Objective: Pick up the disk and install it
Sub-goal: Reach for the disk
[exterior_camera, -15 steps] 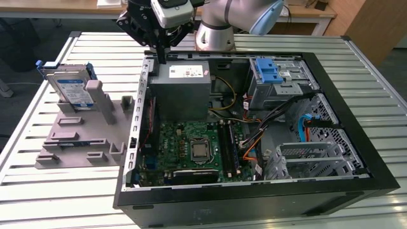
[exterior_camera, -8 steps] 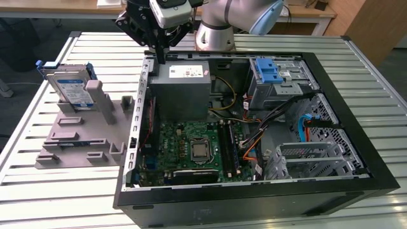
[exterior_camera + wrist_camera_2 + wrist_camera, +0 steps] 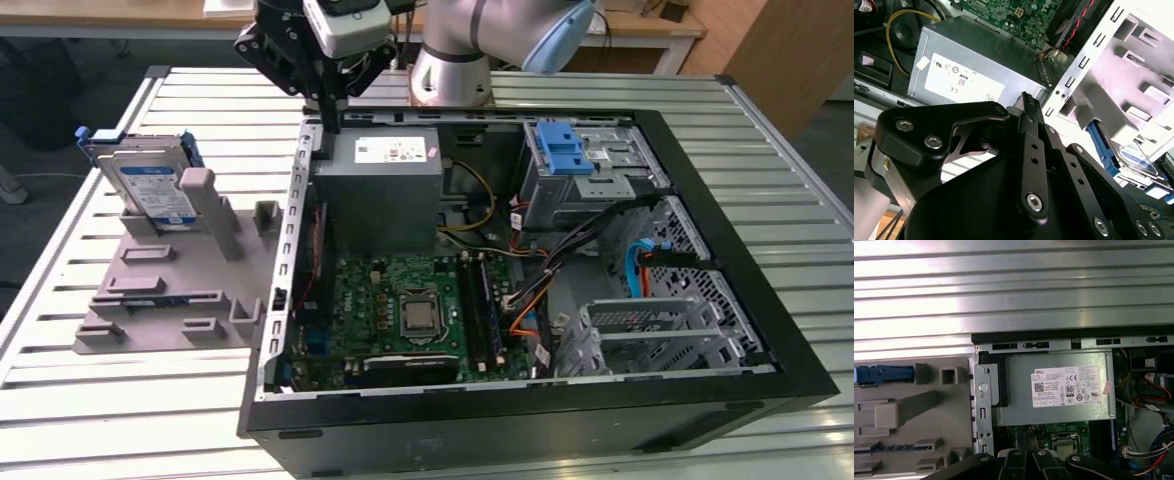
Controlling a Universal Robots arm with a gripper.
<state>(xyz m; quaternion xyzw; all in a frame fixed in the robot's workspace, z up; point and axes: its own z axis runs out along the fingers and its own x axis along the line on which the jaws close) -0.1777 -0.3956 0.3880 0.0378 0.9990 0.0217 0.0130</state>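
Black gripper [image 3: 1026, 102] links sit closest to the lens in both wrist views; the fingers are drawn together with nothing between them. In the exterior view the gripper hangs over the side wall of the open computer case [image 3: 534, 425], just beside the grey power supply [image 3: 384, 190]. The disk [image 3: 144, 185] stands upright in a grey holder [image 3: 174, 300] on the slatted table [image 3: 134, 420], at the exterior view's left, well apart from the gripper. Its blue handle [image 3: 881, 375] shows in the first wrist view.

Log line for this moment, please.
gripper shut, empty, by power supply | disk upright in grey holder, not grasped
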